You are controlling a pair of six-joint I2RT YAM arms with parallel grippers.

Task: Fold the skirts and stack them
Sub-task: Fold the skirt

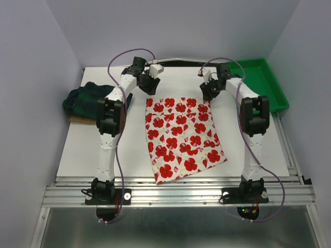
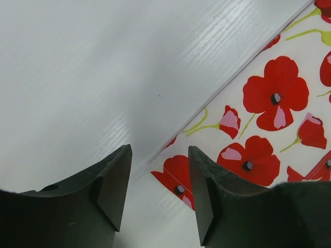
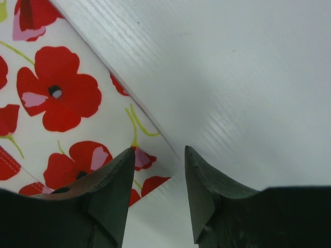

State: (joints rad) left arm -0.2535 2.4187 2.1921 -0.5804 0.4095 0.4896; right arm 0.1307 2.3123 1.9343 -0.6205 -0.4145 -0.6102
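Note:
The white skirt with red poppies lies flat in the middle of the table, narrow end far, wide hem near. My left gripper is open and empty just above its far left corner, which shows between my jaws in the left wrist view. My right gripper is open and empty just above its far right corner, seen in the right wrist view. The dark green and navy plaid skirt lies bunched at the table's far left edge.
A green plastic tray sits at the far right corner. A tan flat object lies under the plaid skirt. The white tabletop surrounds the floral skirt. Grey walls close in on three sides.

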